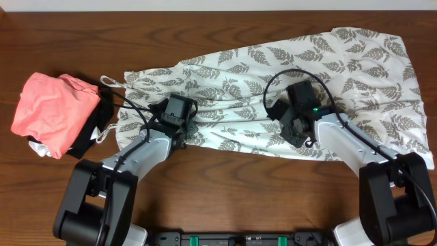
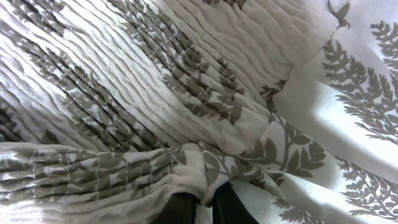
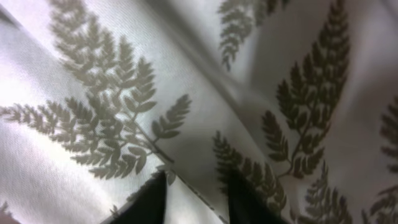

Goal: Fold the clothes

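The clothes [image 1: 273,82] are one long white garment printed with grey fern leaves, spread across the table from left to right, with its smocked top at the left. My left gripper [image 1: 183,121] sits on the smocked part near the front edge. In the left wrist view it [image 2: 204,198] is shut on a bunched fold of the clothes [image 2: 186,93]. My right gripper [image 1: 295,126] rests on the middle of the garment. The right wrist view shows this gripper [image 3: 198,180] open, fingers apart, with a fold of the clothes [image 3: 124,124] running between them.
A salmon-pink folded garment [image 1: 54,109] lies at the far left on a black cloth [image 1: 95,126]. A thin white strap [image 1: 109,82] loops out from the garment's left end. Bare wooden table [image 1: 225,178] shows in front of the garment.
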Robot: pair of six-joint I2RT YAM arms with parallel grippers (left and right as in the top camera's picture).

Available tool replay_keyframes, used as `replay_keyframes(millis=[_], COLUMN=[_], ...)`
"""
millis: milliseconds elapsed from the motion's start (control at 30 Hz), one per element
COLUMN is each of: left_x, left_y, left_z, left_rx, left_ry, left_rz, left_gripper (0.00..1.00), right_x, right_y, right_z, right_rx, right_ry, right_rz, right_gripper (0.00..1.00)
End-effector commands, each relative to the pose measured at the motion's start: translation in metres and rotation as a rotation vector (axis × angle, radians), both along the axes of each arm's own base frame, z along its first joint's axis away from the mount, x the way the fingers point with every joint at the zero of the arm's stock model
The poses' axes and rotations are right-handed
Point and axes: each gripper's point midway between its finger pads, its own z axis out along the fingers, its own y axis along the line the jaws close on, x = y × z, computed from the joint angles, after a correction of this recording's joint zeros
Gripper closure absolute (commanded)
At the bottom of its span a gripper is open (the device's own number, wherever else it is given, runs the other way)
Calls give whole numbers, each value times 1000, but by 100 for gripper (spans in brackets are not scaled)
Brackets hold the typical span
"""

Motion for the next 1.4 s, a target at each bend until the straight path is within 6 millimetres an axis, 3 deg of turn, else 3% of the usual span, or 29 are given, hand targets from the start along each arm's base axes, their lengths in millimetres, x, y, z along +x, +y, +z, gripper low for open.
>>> replay_keyframes(millis=[0, 333, 633, 700, 800, 933, 1300, 1367], left_x=[-15, -15, -15, -15, -15, -15, -15, -16], left_y=[8, 8, 8, 8, 8, 8, 8, 9], left_z=[-20, -20, -20, -20, -20, -20, -20, -20], left_rx=[41, 41, 41, 41, 42, 42, 42, 43], left_ry=[75, 75, 75, 75, 75, 75, 75, 79], left_rz=[-9, -9, -9, -8, -9, -9, -9, -9], left_gripper=[88, 88, 88, 88, 88, 88, 87, 75], right_x=[0, 2, -1, -2, -1, 9, 63, 72], right_y=[3, 4, 3, 3, 3, -5, -5, -3], right_z=[1, 0, -11, -16, -16, -6, 50, 54], right_rx=[-10, -20, -30, -34, -34, -72, -71, -44], right_ry=[1, -5, 27, 39, 36, -18, -241, -283], right_rz=[17, 62, 64, 64, 60, 2, -72, -105], right_gripper=[55, 48, 52, 60, 82, 94, 94, 94])
